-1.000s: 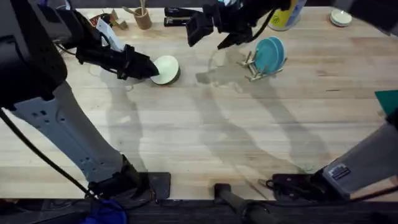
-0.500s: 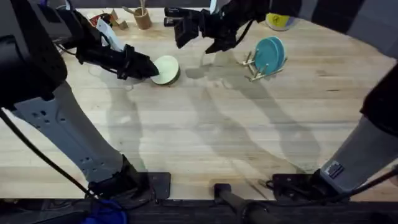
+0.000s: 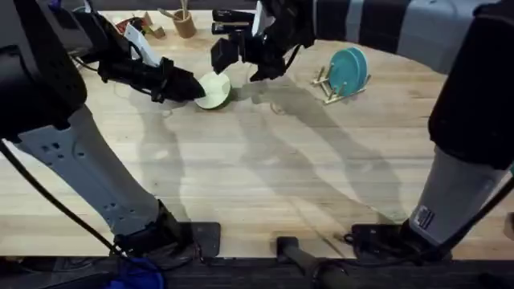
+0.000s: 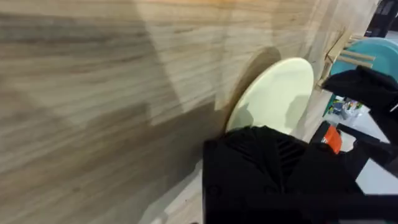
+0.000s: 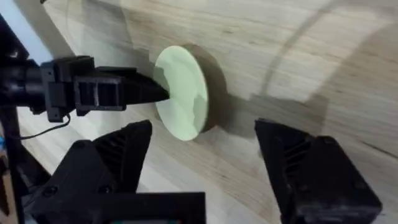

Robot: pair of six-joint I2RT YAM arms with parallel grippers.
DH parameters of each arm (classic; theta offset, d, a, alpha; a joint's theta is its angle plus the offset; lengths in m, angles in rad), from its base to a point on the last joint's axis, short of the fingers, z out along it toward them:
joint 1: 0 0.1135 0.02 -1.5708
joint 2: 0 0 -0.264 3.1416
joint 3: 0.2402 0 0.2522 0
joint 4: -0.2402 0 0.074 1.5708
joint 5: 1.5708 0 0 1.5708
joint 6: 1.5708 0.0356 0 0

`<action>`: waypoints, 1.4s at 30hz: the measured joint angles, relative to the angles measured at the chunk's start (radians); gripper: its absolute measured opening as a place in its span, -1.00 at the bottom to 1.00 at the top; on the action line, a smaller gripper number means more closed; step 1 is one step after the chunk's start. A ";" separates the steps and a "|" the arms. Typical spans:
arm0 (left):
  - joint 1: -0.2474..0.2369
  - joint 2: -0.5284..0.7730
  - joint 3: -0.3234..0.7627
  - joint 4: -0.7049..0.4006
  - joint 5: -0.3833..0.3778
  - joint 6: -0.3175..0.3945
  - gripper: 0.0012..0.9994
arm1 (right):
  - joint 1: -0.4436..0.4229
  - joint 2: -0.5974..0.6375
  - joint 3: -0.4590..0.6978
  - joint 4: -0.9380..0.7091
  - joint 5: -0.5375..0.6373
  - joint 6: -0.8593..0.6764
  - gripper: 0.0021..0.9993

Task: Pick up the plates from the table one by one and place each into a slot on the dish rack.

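Observation:
A pale cream-yellow plate [image 3: 214,89] rests tipped up on the table [image 3: 265,177] at the back left. My left gripper [image 3: 188,87] is shut on its near-left edge. In the right wrist view the plate [image 5: 181,91] stands tilted with the left gripper [image 5: 155,93] pinching its rim. My right gripper [image 3: 241,61] hovers open just right of and behind the plate, its fingers [image 5: 112,158] spread wide. Teal-blue plates [image 3: 349,71] stand on edge in the dish rack [image 3: 328,88] at the back right. In the left wrist view the cream plate [image 4: 273,99] rises beyond my left gripper [image 4: 261,134].
A cup holding utensils [image 3: 185,24] and a black tool [image 3: 231,16] sit along the table's back edge, with small clutter [image 3: 136,32] at the back left. The right arm's upper link [image 3: 474,120] rises along the right side. Bare wood fills the middle and front.
My right gripper has swung left from beside the dish rack to just by the cream plate. The left gripper and the plate have stayed where they were.

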 joint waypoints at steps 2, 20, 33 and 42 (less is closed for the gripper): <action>0.000 0.000 0.000 0.000 0.000 0.000 -0.92 | 0.009 0.005 0.000 0.013 0.000 0.009 0.99; 0.000 0.000 0.000 0.000 0.000 0.000 -0.92 | 0.064 0.089 0.000 0.124 0.000 0.121 0.99; 0.000 0.000 0.000 0.000 0.000 0.000 -0.92 | 0.063 0.110 0.005 0.166 0.000 0.237 0.98; 0.000 0.000 0.000 0.000 0.000 0.000 -0.92 | 0.065 0.111 0.005 0.169 0.001 0.245 0.94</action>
